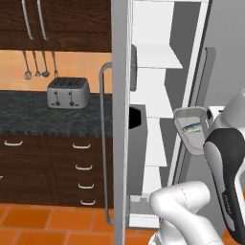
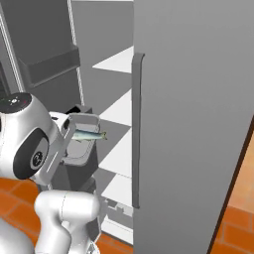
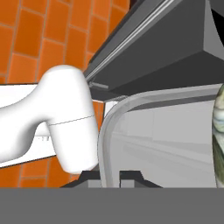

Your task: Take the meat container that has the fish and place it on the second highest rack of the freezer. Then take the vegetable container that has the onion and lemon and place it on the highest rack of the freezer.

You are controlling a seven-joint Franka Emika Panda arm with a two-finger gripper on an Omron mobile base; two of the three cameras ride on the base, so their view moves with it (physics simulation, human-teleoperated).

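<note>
The meat container (image 1: 187, 125) is a shallow grey tray, held steeply tilted in front of the open freezer's white racks (image 1: 155, 93). The slim silvery fish (image 1: 194, 128) lies in it. From the right side, the meat container (image 2: 79, 141) and the fish (image 2: 90, 135) hang just outside the racks (image 2: 119, 110). My gripper (image 3: 109, 177) is shut on the meat container's rim (image 3: 106, 140), with the fish (image 3: 218, 131) at the right edge. The vegetable container, onion and lemon are out of view.
The freezer's open door (image 1: 120, 119) with its long handle (image 1: 103, 143) stands left of the racks. The other grey door (image 2: 193, 124) rises close on the right. A door bin (image 2: 49, 64) juts out upper left. A toaster (image 1: 68, 92) sits on the dark counter.
</note>
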